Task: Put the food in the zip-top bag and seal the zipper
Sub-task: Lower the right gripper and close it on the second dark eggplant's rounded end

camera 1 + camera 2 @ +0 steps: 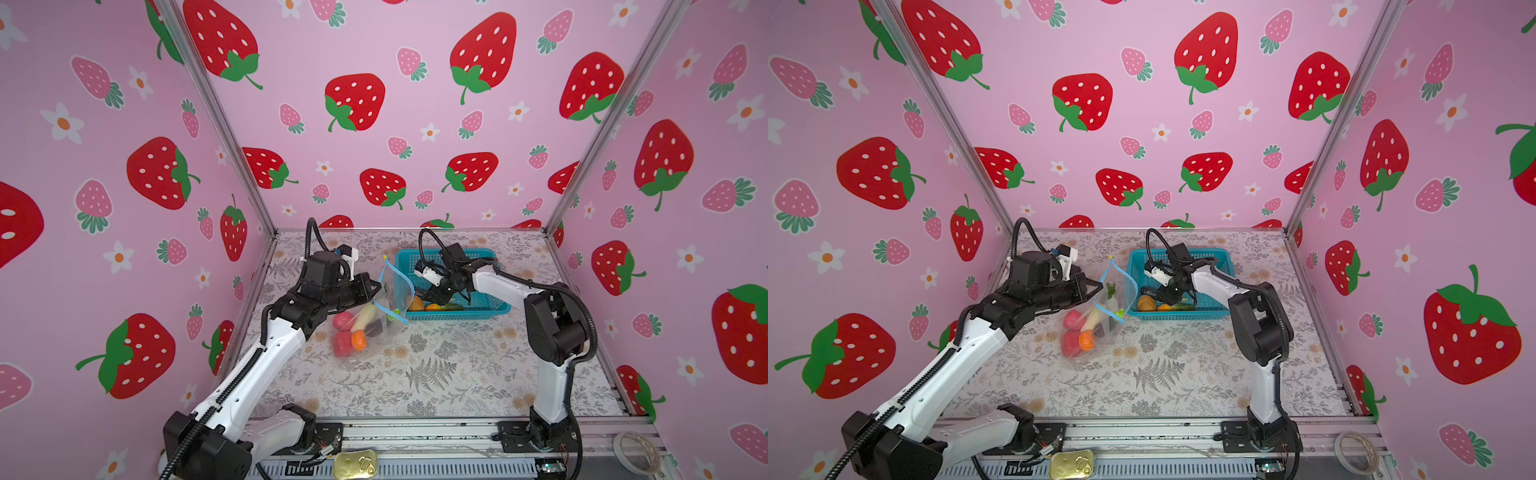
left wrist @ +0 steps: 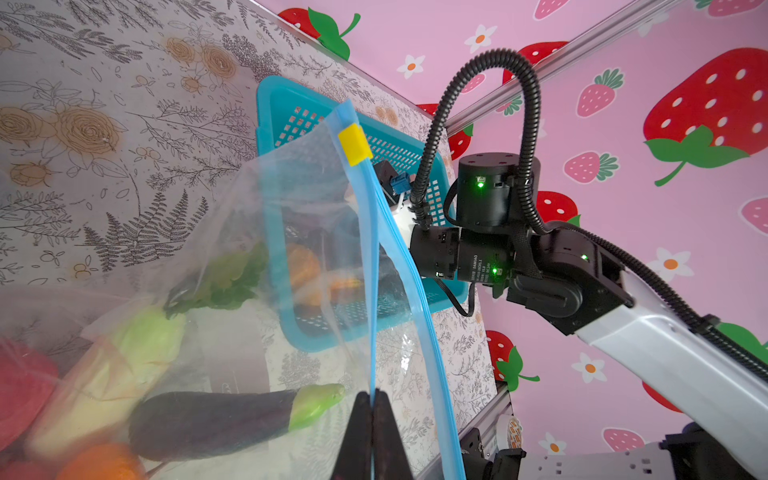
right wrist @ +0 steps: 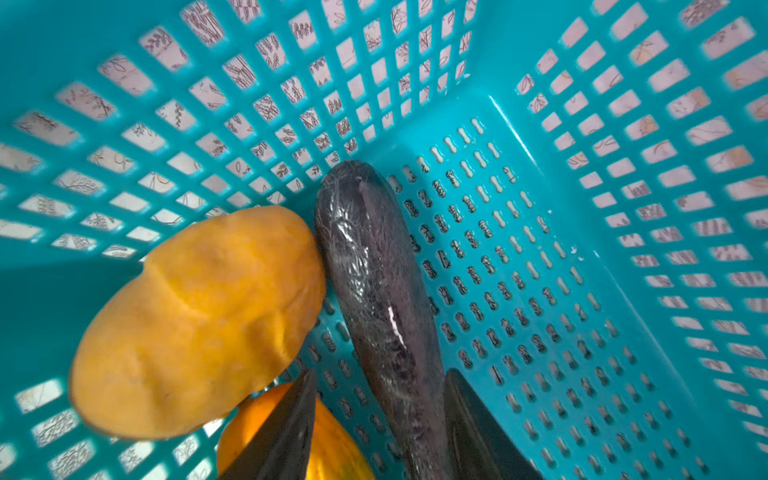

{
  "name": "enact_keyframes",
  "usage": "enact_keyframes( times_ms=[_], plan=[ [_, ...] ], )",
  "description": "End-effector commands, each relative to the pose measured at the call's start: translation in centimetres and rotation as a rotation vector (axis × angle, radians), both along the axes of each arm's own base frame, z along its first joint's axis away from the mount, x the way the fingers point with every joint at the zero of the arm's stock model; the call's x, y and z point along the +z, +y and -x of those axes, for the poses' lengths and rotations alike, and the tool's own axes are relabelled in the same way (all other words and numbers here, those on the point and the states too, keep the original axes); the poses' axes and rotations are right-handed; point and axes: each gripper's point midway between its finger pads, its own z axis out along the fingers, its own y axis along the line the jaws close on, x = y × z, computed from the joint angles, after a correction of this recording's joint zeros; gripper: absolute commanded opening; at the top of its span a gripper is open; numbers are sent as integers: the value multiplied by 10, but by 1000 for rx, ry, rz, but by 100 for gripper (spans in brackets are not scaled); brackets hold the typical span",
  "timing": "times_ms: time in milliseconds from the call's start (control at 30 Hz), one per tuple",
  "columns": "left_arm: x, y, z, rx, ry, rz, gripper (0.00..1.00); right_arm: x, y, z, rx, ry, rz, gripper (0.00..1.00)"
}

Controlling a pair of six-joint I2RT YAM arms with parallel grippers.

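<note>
The teal basket (image 1: 478, 312) is light, so a snagged lift could drag it into the zip-top bag (image 1: 386, 328) just beside it. The bag lies on the table with red lumps, the radish and the orange already inside. It is held up only by the left gripper (image 2: 372, 432), pinched tight on one lip of the zipper (image 2: 371, 311). A long item knocking that lip could pull it free and collapse the mouth.

The right gripper (image 3: 380, 374) is down in the basket, its jaws parted either side of the dark eggplant (image 3: 374, 270). As far as I can tell, it is not clamped yet. That skin looks glossy and tapered, so it may slip out. The yellow-orange piece (image 3: 199, 324) touching it could get nudged.
</note>
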Motion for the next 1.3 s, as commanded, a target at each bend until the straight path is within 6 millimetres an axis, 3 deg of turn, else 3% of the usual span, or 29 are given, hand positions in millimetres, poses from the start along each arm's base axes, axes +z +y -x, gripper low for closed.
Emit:
enact_keyframes(
  times_ms=[0, 433, 667, 833, 1267],
  plan=[
    [19, -1, -1, -2, -40, 28, 0, -8, 8, 1, 40, 21, -2, 52],
    [19, 0, 2, 2, -35, 36, 0, -18, 9, -17, -3, -38, 22, 44],
    [15, 1, 2, 8, -25, 33, 0, -28, -1, -26, -64, -68, 70, 30],
    [16, 0, 1, 5, -27, 33, 0, -30, -2, -35, -100, -73, 88, 28],
    [12, 1, 0, 10, -23, 25, 0, 1, -1, -50, -153, -167, 38, 19]
  ],
)
